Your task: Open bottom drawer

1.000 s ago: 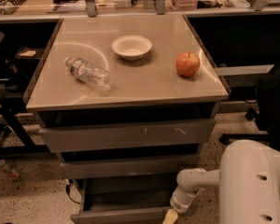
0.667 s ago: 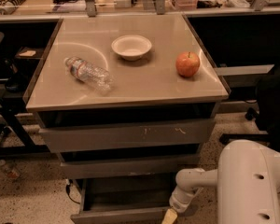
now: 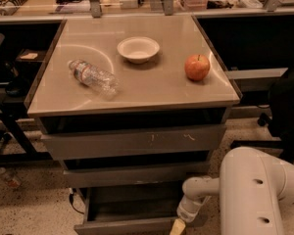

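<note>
The bottom drawer (image 3: 125,225) is the lowest and narrowest of three grey drawers under the table. It stands pulled out, with its shallow grey tray (image 3: 132,204) showing and its plain front at the frame's lower edge. My gripper (image 3: 178,227) is at the drawer front's right end, at the bottom of the view, with a yellowish tip showing; the white arm (image 3: 255,195) reaches in from the lower right. The mid-sized drawer front (image 3: 137,174) and the widest scratched front (image 3: 132,141) above are pushed in.
On the tabletop (image 3: 137,89) lie a plastic bottle (image 3: 93,76) on its side, a white bowl (image 3: 138,49) and a red apple (image 3: 197,66). A dark chair (image 3: 286,106) stands at the right. Table legs and cables are at the left.
</note>
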Motion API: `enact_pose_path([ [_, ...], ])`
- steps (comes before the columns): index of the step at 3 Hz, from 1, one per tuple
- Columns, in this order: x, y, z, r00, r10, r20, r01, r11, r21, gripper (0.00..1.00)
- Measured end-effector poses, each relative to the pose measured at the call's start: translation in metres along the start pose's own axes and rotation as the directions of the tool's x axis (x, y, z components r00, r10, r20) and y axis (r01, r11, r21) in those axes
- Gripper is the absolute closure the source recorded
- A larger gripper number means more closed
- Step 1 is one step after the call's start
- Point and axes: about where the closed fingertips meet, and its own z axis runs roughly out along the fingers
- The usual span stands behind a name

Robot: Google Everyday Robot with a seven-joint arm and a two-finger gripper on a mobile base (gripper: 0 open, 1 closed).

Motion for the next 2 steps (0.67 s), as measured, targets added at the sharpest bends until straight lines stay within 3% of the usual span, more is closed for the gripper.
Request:
enact_pose_path([
  [2,0.053,0.026,-0.030,0.998,0.067,-0.019,-0.066,0.9972,0.034,0.00],
])
